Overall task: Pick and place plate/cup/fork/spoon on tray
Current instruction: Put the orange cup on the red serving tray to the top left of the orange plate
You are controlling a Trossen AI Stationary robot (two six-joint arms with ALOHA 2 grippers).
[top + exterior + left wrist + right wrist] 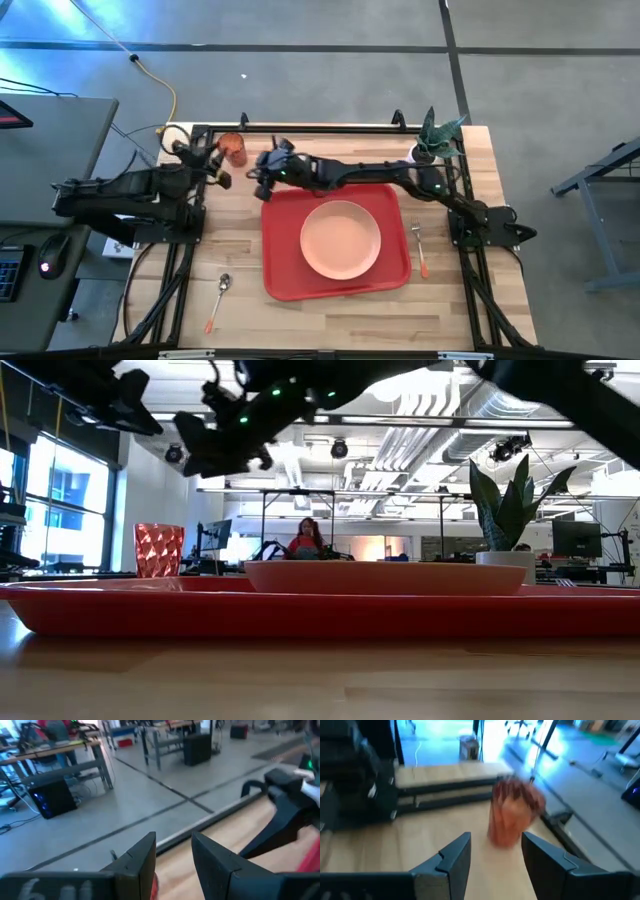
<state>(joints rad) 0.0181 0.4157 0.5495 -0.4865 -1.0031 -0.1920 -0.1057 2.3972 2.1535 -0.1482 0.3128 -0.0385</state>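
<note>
The red tray (282, 270) lies in the middle of the table with the peach-pink plate (340, 238) resting flat on it. The red-orange cup (232, 149) stands upright at the table's far left, clear of both grippers; it also shows in the low view (158, 550). The fork (419, 246) lies on the table right of the tray. The spoon (220, 296) lies near the front left. My right gripper (262, 172) reaches across the tray's far left corner, open and empty, with the cup (512, 815) just ahead of its fingers. My left gripper (174, 855) is open and empty beside the cup.
A white pot with a green plant (432, 140) stands at the table's far right corner. My right arm (380, 175) stretches along the tray's far edge. A black frame (320, 128) runs along the table's far side.
</note>
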